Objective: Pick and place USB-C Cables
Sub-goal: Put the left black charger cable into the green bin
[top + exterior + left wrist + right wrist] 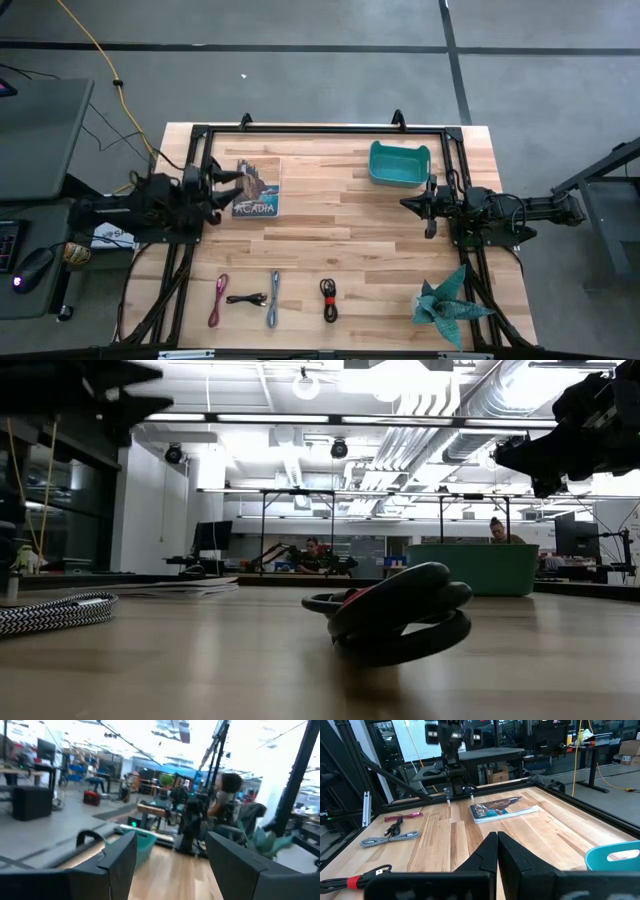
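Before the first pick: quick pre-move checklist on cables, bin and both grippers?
1. Four cables in the front row, apart from each other: pink cable, black cable, blue-grey cable, red-and-black cable: ok.
2. Teal bin on the table, nothing seen inside: ok.
3. Left gripper open, empty, over the magazine's edge: ok.
4. Right gripper shut, empty, beside the bin: ok for waiting, not ok for picking.
5. Magazine clear of the cable row: ok.
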Controlling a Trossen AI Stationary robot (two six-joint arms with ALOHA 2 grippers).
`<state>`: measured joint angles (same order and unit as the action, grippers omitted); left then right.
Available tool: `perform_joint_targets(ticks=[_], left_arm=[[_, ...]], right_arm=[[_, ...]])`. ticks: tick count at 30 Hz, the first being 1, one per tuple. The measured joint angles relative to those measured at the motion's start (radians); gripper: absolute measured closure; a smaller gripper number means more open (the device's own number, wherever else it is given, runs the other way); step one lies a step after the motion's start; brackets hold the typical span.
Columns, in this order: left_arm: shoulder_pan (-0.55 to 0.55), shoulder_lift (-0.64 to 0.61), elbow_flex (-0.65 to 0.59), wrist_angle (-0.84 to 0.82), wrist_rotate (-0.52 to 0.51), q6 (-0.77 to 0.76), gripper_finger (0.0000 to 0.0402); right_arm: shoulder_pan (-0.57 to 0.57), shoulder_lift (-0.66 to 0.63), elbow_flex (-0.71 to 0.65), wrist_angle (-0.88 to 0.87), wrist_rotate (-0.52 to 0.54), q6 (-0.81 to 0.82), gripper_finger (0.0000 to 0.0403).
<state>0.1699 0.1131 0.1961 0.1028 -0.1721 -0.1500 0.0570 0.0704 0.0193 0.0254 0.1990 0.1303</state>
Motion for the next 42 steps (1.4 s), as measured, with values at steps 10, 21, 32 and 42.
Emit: perform_joint_targets(ticks=[10, 21, 32, 42], left_arm=[[0.000, 0.326, 0.360, -0.215, -0.026, 0.102, 0.0183], [0.000, 0.406, 0.450, -0.263, -0.026, 0.135, 0.0183], [0.000, 0.406, 0.450, -0.284, 0.106, 0.145, 0.0183], [-0.001, 0.406, 0.450, -0.280, 0.858, 0.022, 0.0183]], right_arm=[[0.000, 0.000, 0.000, 0.000, 0.000, 0.000, 0.0402], [0.000, 0.000, 0.000, 0.000, 0.000, 0.000, 0.0402], [0.000, 0.000, 0.000, 0.000, 0.000, 0.000, 0.0402], [0.000, 0.000, 0.000, 0.000, 0.000, 0.000, 0.0402]])
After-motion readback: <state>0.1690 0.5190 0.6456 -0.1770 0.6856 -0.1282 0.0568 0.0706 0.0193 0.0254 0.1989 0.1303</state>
